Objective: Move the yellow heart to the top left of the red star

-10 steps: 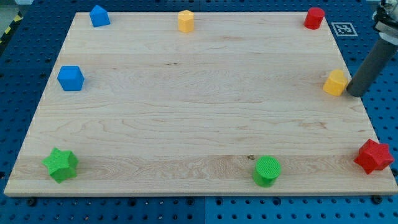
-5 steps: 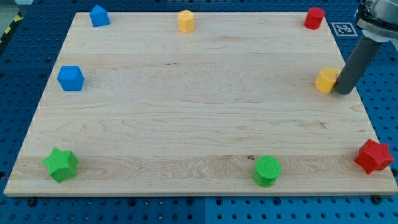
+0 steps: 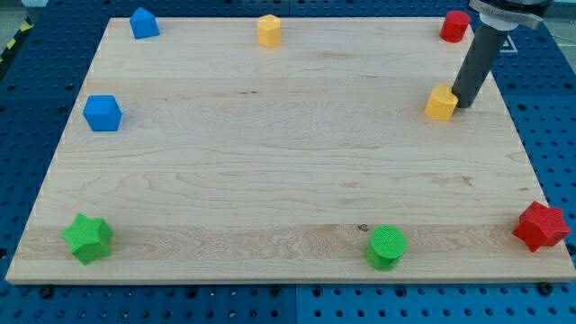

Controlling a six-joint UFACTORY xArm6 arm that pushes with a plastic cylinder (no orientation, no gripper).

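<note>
Camera view showed tool tip [image 3: 465,105] touching yellow heart [image 3: 441,103] from the view's right; no jaws, plain rod. Heart lay well above, left of red star [image 3: 540,226] on table [image 3: 270,171].

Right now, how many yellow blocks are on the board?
2. One yellow block sits at the view's top edge, left of centre. The yellow heart is at the view's right, touching my tip. None look hidden.

Tip at the heart's right side.
My tip [image 3: 465,104] touches the yellow heart [image 3: 441,103]; the red star [image 3: 540,226] sits well below, at the view's bottom right.
</note>
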